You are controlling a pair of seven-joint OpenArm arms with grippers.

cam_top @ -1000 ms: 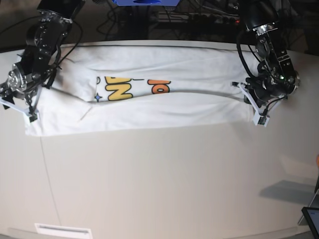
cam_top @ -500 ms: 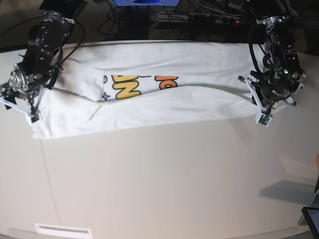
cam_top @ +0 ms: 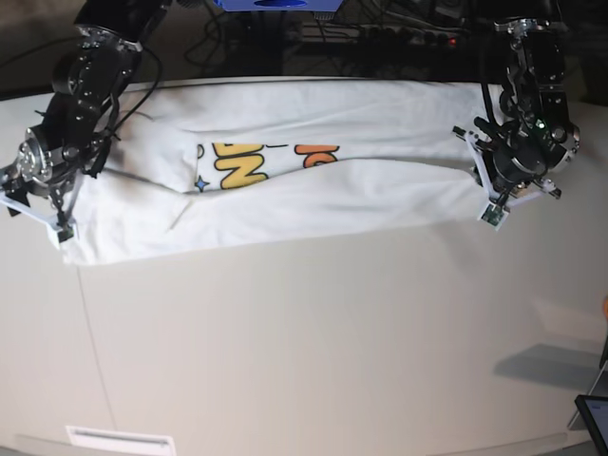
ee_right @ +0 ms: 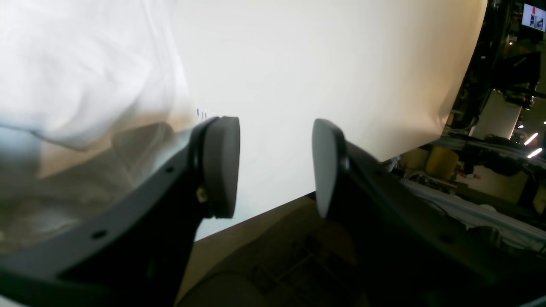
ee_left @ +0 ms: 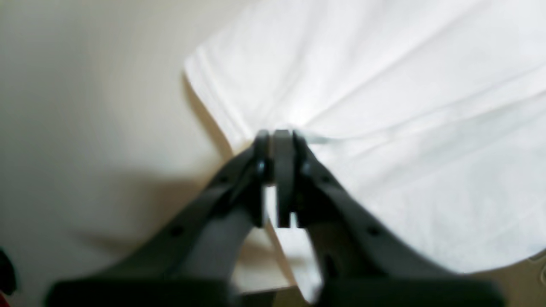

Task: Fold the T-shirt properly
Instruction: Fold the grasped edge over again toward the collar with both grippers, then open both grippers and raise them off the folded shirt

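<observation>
The white T-shirt [cam_top: 313, 204] lies stretched across the far side of the table, its near half folded up over the front. A strip of the yellow and orange print [cam_top: 237, 166] shows in the fold. My left gripper [cam_top: 487, 207] is at the shirt's right end. In the left wrist view the left gripper [ee_left: 277, 136] is shut on the shirt's edge [ee_left: 405, 106]. My right gripper [cam_top: 62, 226] is at the shirt's left end. In the right wrist view the right gripper [ee_right: 273, 166] is open and empty, with the shirt [ee_right: 76, 64] to its left.
The beige table [cam_top: 313, 342] stretches bare toward the near edge. A white label strip [cam_top: 119, 440] lies at the front left. A dark screen [cam_top: 594, 418] sits at the front right corner. Cables and equipment [cam_top: 380, 33] stand behind the table.
The shirt has shifted to the right and a little away, and its left near corner has slid right. The left gripper has drawn up and back with the shirt's right end.
</observation>
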